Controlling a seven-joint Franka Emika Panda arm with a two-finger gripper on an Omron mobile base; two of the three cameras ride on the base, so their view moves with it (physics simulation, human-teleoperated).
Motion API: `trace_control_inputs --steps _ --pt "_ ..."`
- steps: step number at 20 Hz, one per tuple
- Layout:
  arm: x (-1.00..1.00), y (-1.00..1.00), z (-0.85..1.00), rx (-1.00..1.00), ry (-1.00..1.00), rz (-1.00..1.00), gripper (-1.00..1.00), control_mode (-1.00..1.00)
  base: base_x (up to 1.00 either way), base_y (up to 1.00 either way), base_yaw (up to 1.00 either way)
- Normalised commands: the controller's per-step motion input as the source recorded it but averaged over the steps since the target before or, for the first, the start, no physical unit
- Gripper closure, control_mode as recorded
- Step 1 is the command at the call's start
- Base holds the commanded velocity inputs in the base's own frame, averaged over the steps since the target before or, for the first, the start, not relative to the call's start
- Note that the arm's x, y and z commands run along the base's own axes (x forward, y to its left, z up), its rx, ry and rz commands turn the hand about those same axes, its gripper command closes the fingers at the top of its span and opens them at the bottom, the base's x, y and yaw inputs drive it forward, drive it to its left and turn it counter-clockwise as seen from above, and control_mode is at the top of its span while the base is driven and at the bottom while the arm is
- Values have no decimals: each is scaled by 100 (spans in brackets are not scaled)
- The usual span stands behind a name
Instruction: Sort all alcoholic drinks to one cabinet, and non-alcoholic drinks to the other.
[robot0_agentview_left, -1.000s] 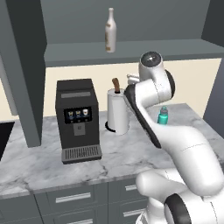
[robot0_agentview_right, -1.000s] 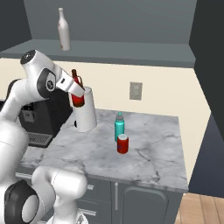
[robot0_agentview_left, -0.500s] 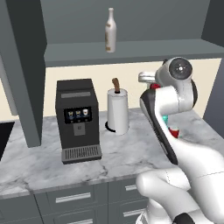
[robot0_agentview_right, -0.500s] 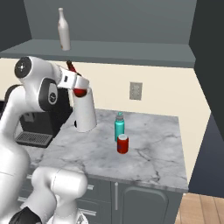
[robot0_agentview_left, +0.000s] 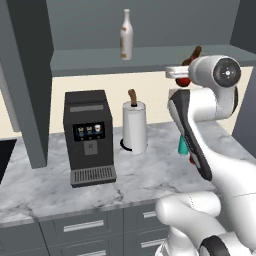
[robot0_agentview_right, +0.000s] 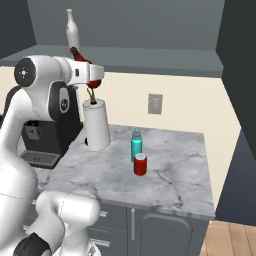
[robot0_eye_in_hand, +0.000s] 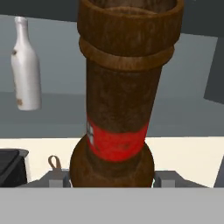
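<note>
1. The gripper is up at the level of the cabinet shelf, pinching the brown bottle low on its body, with a finger on either side.
2. The brown bottle is tilted, its neck pointing up and back toward the arm; its red label sits just above the fingers.
3. The white bottle stands upright on the same shelf, well to the left of the held one; it shows again from the right and from the hand.
4. Down on the marble counter, the teal bottle stands upright with the red can just beside it, nearer the counter's front.
5. A paper-towel roll stands on the counter below the shelf, and a black coffee machine sits to its left.
6. From the left, the arm hides part of the teal bottle.
</note>
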Motion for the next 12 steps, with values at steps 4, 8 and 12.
trace_control_inputs --steps 4,8,12 --pt "1 0 65 -4 -6 0 100 -100 0 0 0" --pt "29 0 49 0 -2 0 100 -100 0 0 0" --pt "64 -7 12 3 1 0 100 -100 0 0 0"
